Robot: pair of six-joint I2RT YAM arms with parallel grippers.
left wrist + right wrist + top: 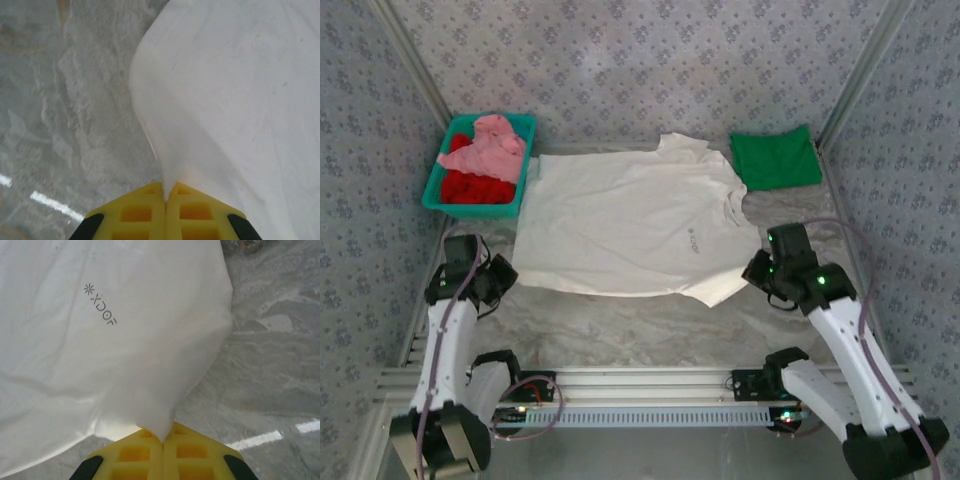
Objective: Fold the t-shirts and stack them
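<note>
Top view, cream-white t-shirt (630, 225): spread flat across the middle of the table (640, 335), hem to the left and collar to the right.
Top view, green t-shirt (775, 158): folded into a flat rectangle just past the cream-white t-shirt's far right corner; I cannot tell whether the two touch.
Top view, basket (433, 192): teal, at the cream-white t-shirt's far left corner, close against its edge.
Top view, pink t-shirt (490, 150): bunched in the basket, in its far half.
Top view, red t-shirt (475, 188): crumpled under the pink one, in the same basket.
Top view, left hand (505, 275): raised at the cream-white t-shirt's near left corner.
Top view, right hand (757, 268): raised at the cream-white t-shirt's near right edge, beside the near sleeve.
Left wrist view, left hand (165, 192): yellow fingers (137, 212) pressed together, gripping a thin ridge of the cream-white t-shirt (240, 100), which spreads to the right; bare table (75, 100) lies to the left of it.
Right wrist view, right hand (163, 435): yellow fingers (195, 455) closed, pinching a drawn-up point of the cream-white t-shirt (150, 365).
Right wrist view, chest mark (100, 310): small grey print on the cream-white t-shirt, up and left of the pinched point.
Right wrist view, table (270, 365): grey marbled surface to the right of the cream-white t-shirt.
</note>
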